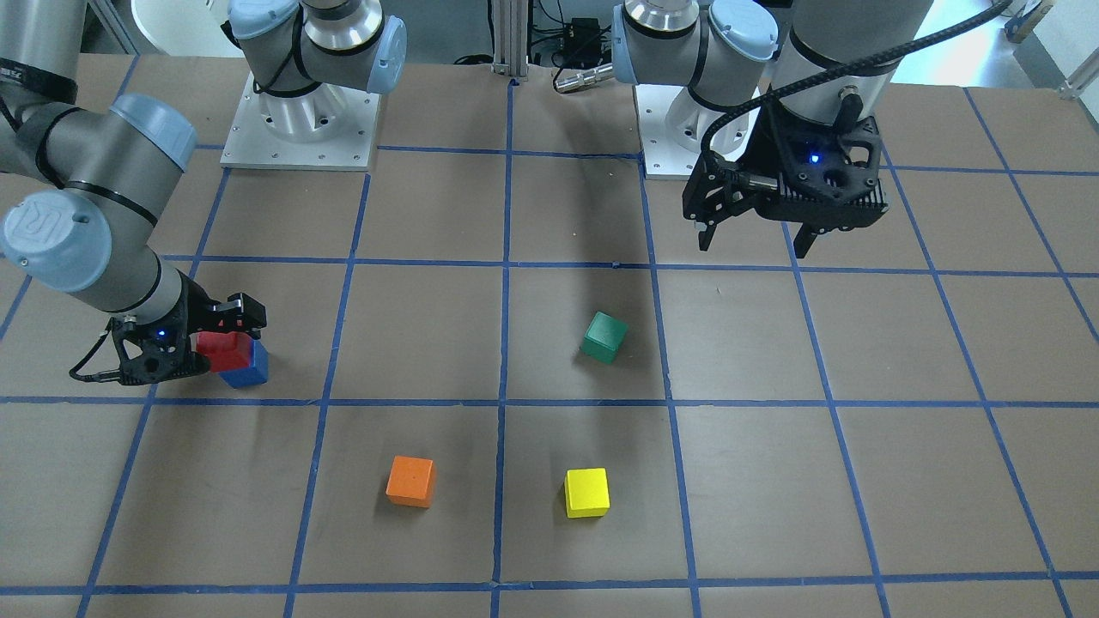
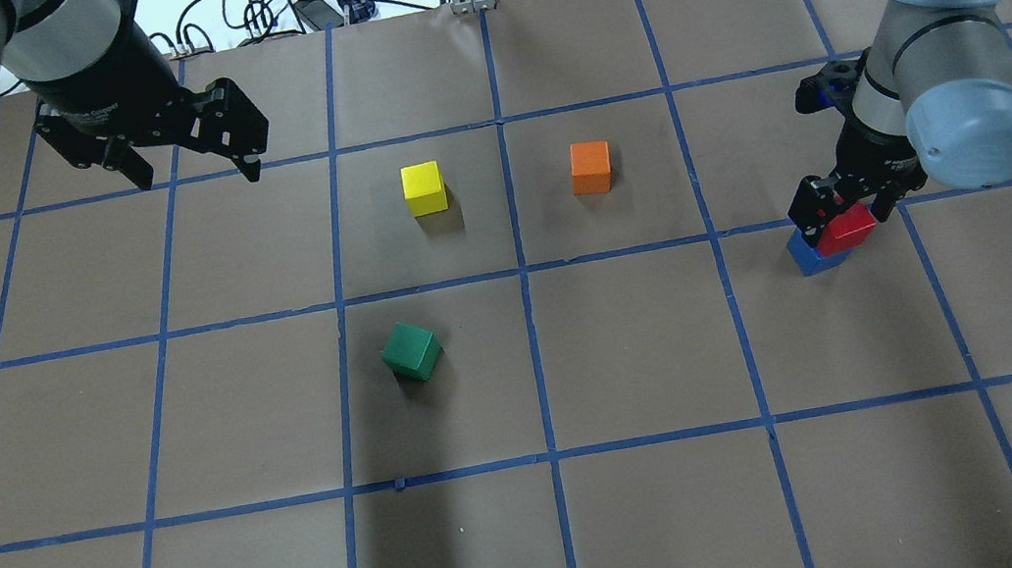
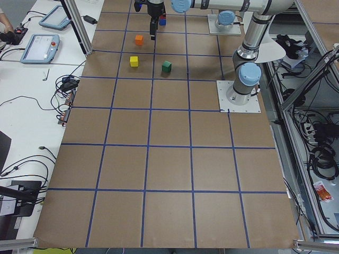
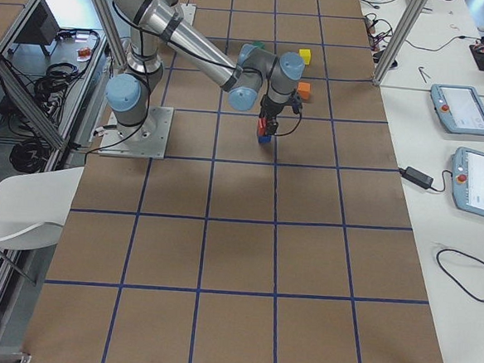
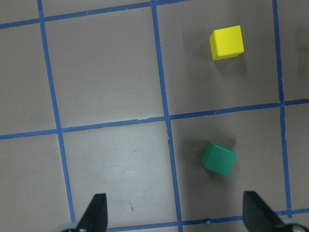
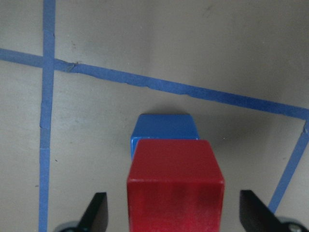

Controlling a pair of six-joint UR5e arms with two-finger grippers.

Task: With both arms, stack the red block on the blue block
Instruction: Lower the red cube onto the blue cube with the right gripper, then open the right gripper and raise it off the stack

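Note:
The red block rests on top of the blue block, shifted a little so one blue edge shows. In the right wrist view the red block lies over the blue block. My right gripper is low around the red block, which sits on the blue block. Its fingertips stand open, apart from the red block's sides. My left gripper is open and empty, raised well above the table; it also shows in the front-facing view.
A green block lies tilted near the table's middle. A yellow block and an orange block sit side by side beyond it. The green block and yellow block lie below the left gripper.

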